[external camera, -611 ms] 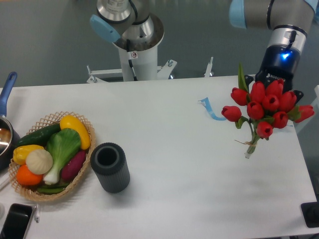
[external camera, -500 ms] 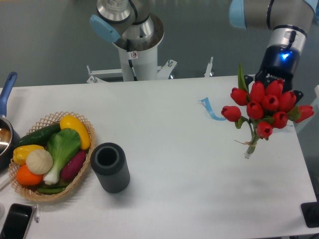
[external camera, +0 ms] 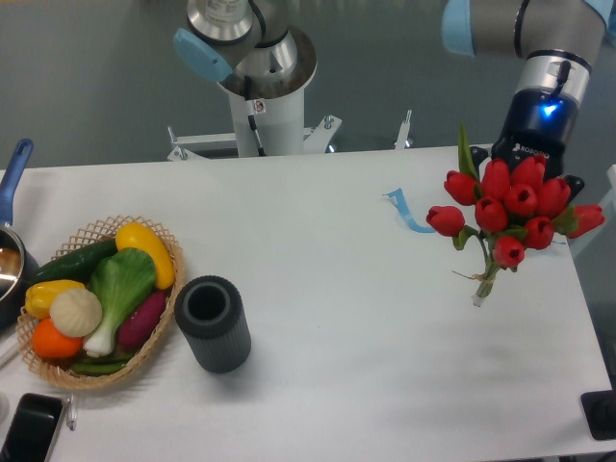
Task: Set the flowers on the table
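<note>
I carry the flowers point(external camera: 510, 207) above the tabletop point(external camera: 366, 289), my gripper point(external camera: 527, 178) grasping them; lowering and release come next.

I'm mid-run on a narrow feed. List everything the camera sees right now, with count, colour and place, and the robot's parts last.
Bunch of red tulips with green stems: one, red and green, held above the right side of the table.
White rectangular tabletop: one, white, fills most of the view.
Dark ribbed cylinder vase: one, dark grey, lower left, right of the basket.
Wicker basket of vegetables: one, tan with mixed colours, left.
Blue strip: one, light blue, on the table left of the tulips.
Pot with blue handle: one, at the left edge, partly cut off.
Black phone: one, bottom left corner.
Robot base column: one, white, behind the table.
Gripper: one, black, behind the blooms; fingers hidden.
</note>
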{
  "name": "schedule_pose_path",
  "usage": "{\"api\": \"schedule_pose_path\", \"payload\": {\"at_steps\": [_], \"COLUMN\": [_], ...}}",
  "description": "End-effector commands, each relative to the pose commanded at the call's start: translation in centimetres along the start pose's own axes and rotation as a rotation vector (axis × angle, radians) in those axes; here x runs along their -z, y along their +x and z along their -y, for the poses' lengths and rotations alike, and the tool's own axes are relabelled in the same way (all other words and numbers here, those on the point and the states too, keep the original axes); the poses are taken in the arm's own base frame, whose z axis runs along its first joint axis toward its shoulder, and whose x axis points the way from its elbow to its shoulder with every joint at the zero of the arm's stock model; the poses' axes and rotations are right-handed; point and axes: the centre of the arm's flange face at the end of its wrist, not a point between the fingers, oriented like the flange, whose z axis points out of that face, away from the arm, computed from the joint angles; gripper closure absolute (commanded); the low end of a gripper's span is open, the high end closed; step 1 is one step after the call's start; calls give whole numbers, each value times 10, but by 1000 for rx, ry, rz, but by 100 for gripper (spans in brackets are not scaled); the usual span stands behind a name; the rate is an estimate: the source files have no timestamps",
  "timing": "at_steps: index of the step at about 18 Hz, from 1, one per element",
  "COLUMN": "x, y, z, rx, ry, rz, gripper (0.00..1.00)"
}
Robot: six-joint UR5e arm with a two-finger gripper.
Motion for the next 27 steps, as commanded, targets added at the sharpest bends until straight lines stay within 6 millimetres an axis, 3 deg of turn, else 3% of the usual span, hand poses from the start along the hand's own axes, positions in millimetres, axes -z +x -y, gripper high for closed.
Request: {"api": "schedule_pose_path", "payload": {"at_steps": [7, 11, 17, 22, 27], "x": [2, -5, -58, -123, -168], "y": [-1, 21, 54, 68, 65], "z": [-2, 16, 23, -5, -51], "rx": [-65, -129, -236, -358, -402], "ry": [-126, -299, -560, -768, -915], "rz": [63, 130, 163, 105, 48], "gripper": [56, 56, 57, 57, 58]}}
